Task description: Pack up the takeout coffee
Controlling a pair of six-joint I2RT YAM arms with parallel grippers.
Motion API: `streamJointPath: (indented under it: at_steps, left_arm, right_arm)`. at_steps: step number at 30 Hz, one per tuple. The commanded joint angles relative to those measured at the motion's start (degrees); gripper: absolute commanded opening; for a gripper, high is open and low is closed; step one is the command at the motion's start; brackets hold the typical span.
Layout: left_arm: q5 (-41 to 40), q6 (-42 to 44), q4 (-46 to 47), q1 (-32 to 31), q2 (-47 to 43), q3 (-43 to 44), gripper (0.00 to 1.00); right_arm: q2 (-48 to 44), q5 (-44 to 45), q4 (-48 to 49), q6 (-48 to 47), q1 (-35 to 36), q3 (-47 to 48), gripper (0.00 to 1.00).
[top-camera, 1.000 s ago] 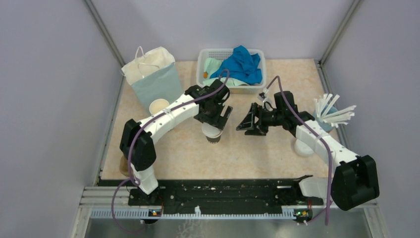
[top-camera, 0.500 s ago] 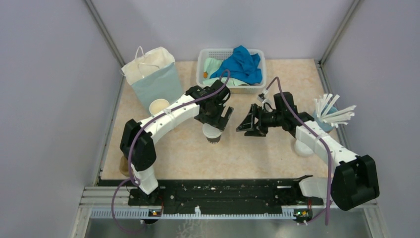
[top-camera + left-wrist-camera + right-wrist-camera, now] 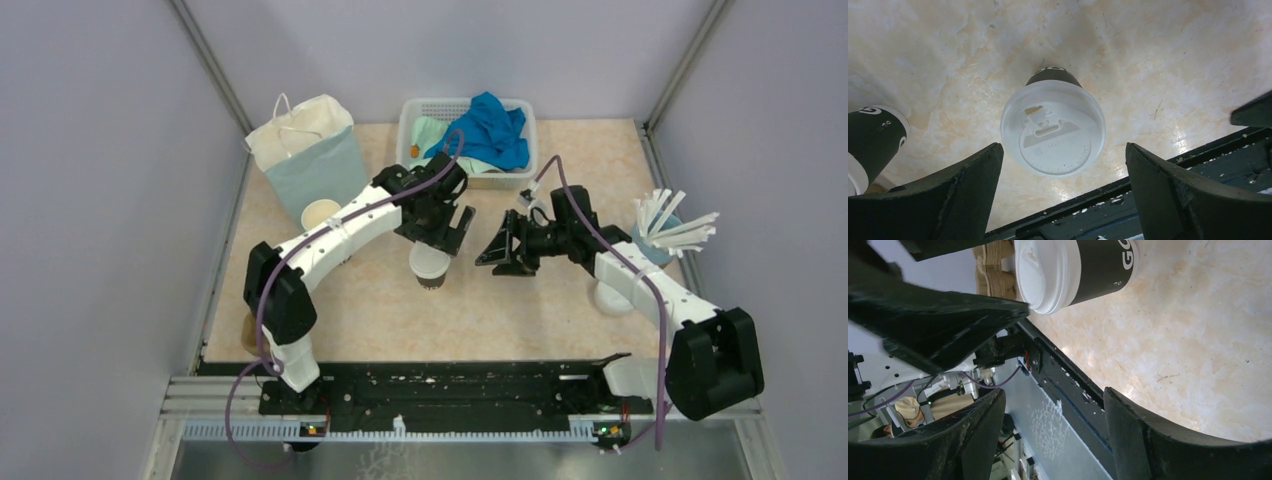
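Count: two takeout coffee cups certain.
- One lidded cup (image 3: 430, 266), upright, mid-surface (image 3: 540, 320), black wall.
- One open cup (image 3: 320, 214), no lid, just in front of the paper bag (image 3: 310, 160).
- One more round white lid (image 3: 610, 298) at right, half hidden by the right arm; whether a cup sits under it, cannot tell.

Also one light blue cup of white sticks (image 3: 668, 240), one white basket (image 3: 410, 125) of cloths, and one brown pulp tray (image 3: 249, 335) at near left.

Left end effector (image 3: 447, 235): jaws spread wide, holding nothing, directly above the lidded cup. In the wrist view its fingers (image 3: 963, 190) flank the lid without touching.

Right end effector (image 3: 497, 250): jaws apart and empty, just right of that cup and pointed toward it, not touching.
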Motion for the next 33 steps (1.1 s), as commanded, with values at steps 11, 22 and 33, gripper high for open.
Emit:
streamJointPath:
  at_steps: [11, 22, 33]
  left_arm:
    - [17.92, -12.84, 11.81, 11.80, -21.03, -16.19, 0.78]
    - [22.77, -13.99, 17.94, 17.27, -15.51, -22.50, 0.66]
    - [23.45, -13.18, 19.58, 17.67, -13.79, -26.82, 0.50]
  right_arm:
    - [19.74, -3.55, 8.73, -0.89, 6.58, 11.65, 0.74]
    - [28.84, -6.51, 11.41, -1.93, 6.97, 15.96, 0.58]
    - [29.53, -6.88, 13.37, -1.03, 7.88, 13.95, 0.48]
